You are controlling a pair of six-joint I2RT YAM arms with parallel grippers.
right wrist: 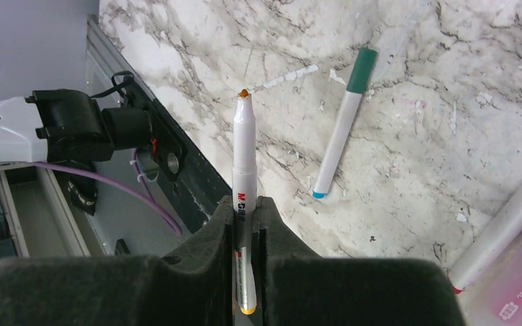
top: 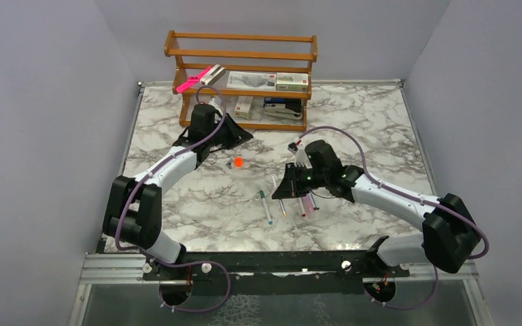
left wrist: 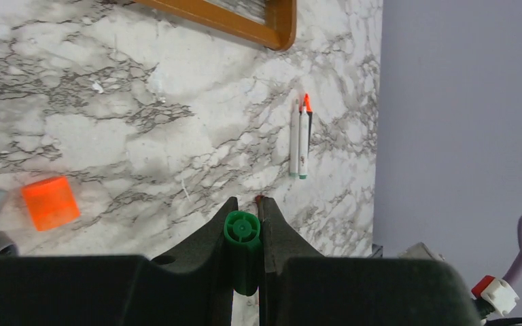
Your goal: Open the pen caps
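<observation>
top: orange cap (top: 238, 162) loose mid-table (top: 360, 125); green-capped marker (top: 266, 206) toward the near edge | left wrist: left gripper (left wrist: 246, 206) clamped on green cap (left wrist: 242, 238) | right wrist: right gripper (right wrist: 246, 204) clamped on bare-tipped orange marker (right wrist: 243, 156), held mid-barrel | handling (judged): caps light, stiff, slick, press-fit; pinch cap sides, hold barrel, pull straight along the axis.

Top view: 1 wooden rack (top: 241, 54) at upper centre, 1 bright-pink item (top: 192, 82) on it, 1 orange cap (top: 238, 163) mid-frame. Left wrist view: 1 green cap (left wrist: 242, 231) at bottom centre, 2 pens (left wrist: 293, 146) side by side, right of centre. Right wrist view: 1 uncapped marker (right wrist: 244, 156) at centre, 1 green-capped marker (right wrist: 340, 136) upper right.
</observation>
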